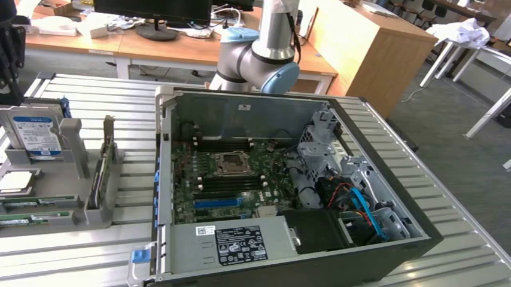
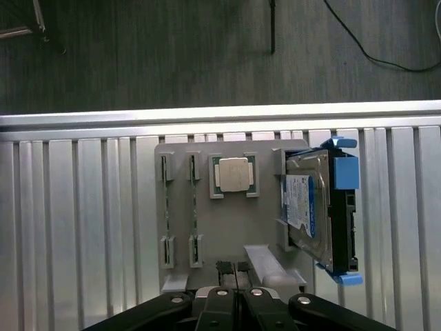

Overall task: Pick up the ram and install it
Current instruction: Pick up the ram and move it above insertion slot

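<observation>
Gripper (image 2: pixel 234 267) hovering over the parts rack (image 2: pixel 227 224), fingers together, empty.
Ram (image 2: pixel 195 207) sitting in rack; pick and install not yet done.

The arm (image 1: pixel 267 57) above the far wall of the computer case (image 1: pixel 239 113) is made of smooth silver-grey metal. A straight round tube (image 1: pixel 276 21) rises from thick rounded joints. The joint nearest the case has a light blue round cap (image 1: pixel 281 79), and a second blue cap (image 1: pixel 238 33) sits further from the case. A thin dark cable (image 1: pixel 298 30) runs beside the tube. The gripper (image 2: pixel 233 267) is glossy black, with four round silver screws (image 2: pixel 222 294) in a row across it. Its fingertips (image 2: pixel 224 266) are small and dark, with pale grey metal behind them.
</observation>
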You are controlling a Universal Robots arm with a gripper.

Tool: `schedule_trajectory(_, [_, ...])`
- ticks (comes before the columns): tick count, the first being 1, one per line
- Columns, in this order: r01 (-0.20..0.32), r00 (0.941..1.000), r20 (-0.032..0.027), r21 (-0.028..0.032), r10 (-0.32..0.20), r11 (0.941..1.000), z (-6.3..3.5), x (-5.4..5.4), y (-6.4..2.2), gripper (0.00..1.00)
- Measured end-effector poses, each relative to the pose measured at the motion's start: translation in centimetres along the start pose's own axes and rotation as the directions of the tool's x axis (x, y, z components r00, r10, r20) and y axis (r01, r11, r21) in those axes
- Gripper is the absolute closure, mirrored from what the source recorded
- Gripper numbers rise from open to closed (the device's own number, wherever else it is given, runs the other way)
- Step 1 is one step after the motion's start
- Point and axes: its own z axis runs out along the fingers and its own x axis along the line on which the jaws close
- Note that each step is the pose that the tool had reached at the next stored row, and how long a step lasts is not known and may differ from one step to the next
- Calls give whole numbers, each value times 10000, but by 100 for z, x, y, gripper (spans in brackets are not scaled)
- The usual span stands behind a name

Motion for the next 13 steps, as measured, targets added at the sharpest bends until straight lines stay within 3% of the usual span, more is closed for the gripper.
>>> schedule_trajectory(13, [1, 10000, -1, 0, -1, 10000, 0, 0, 0, 89])
